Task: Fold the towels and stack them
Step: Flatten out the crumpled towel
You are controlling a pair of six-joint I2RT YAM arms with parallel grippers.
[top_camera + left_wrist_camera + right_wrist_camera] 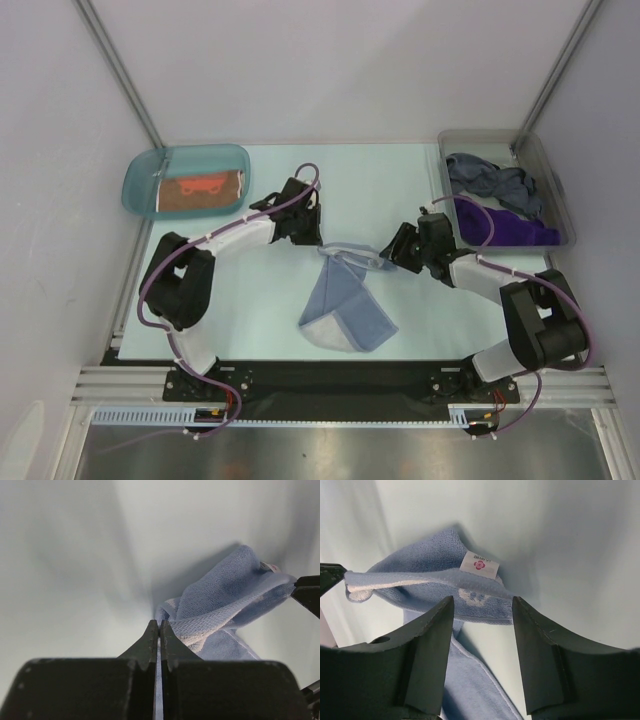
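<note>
Open table (380, 190) behind the blue towel (345, 305); tray (133, 182) far left, bin (561, 203) far right.

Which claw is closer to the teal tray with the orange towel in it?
Left. The left claw is a little right of the teal tray, shut on the blue towel. The right claw is farther right, across that towel's raised edge.

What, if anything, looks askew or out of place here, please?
The pale blue towel lies skewed mid-table, its top edge bunched and lifted, with the left tool shut on one corner. Nothing looks spilled or damaged.
</note>
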